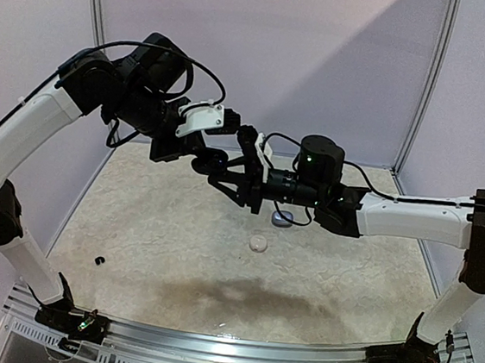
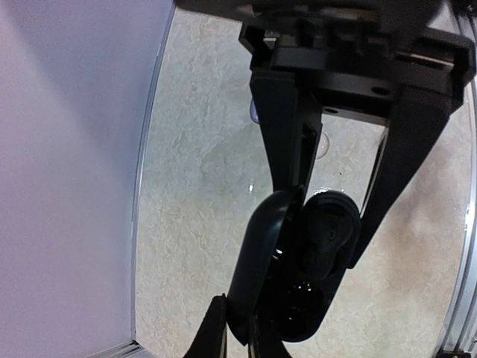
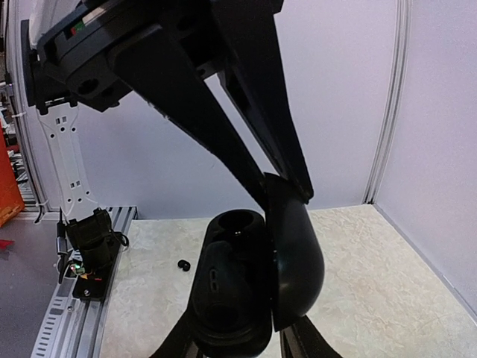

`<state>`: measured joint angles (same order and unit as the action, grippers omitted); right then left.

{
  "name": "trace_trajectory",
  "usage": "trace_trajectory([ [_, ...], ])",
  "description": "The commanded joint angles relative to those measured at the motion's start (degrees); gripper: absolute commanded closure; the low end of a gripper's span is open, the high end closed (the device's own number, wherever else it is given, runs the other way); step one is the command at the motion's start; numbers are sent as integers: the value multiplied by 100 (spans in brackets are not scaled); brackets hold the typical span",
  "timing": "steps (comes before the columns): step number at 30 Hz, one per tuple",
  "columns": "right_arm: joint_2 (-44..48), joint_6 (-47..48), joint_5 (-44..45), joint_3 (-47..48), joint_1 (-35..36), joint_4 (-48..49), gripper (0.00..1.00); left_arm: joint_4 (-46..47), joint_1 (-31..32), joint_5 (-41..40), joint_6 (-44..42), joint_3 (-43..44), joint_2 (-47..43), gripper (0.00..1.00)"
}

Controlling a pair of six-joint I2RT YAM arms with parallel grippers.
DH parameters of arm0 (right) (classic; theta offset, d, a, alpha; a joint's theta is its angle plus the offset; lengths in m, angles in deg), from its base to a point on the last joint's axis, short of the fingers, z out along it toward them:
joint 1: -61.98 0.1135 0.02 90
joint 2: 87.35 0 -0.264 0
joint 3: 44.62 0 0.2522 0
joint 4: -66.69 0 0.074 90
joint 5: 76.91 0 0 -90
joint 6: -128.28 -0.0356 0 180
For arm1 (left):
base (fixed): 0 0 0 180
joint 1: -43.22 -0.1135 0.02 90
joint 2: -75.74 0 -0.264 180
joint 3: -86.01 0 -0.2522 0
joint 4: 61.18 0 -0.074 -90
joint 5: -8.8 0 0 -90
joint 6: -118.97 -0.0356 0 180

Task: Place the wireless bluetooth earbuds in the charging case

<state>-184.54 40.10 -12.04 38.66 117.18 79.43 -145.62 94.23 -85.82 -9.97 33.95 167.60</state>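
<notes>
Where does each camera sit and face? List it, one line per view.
Top: above and behind, looking down on table; left arm, right arm show.
Left wrist: looks down past left fingers at open case.
Right wrist: looks past right fingers at case, toward left base.
Both wrists share the case.

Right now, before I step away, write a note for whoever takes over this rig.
Left end effector: shut on the open black charging case, held above the table.
Right end effector: part open at the case's lid.
Done: one earbud looks seated in the case.
To do: second socket looks empty; a black earbud lies loose on the table, near the left arm's base, not yet picked up.
</notes>
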Motion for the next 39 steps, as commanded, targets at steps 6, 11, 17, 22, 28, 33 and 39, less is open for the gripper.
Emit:
trace_trajectory([
  [6, 11, 184, 156, 177, 74, -150, 73, 27, 91, 80, 79, 89, -86, 100],
  [11, 24, 221, 238, 159, 113, -57, 67, -8, 94, 142, 143, 89, -79, 100],
  [17, 24, 222, 201, 185, 107, -30, 71, -8, 93, 164, 150, 101, -78, 100],
  [22, 24, 148, 183, 209, 109, -35, 68, -34, 95, 172, 141, 88, -78, 100],
  [28, -10, 119, 175, 263, 114, -112, 69, -51, 94, 211, 141, 101, -84, 100],
  [33, -12, 74, 151, 264, 105, -119, 68, -78, 102, 242, 137, 81, -90, 100],
  [39, -12, 42, 149, 321, 113, -248, 63, -44, 106, 188, 111, 81, -86, 100],
])
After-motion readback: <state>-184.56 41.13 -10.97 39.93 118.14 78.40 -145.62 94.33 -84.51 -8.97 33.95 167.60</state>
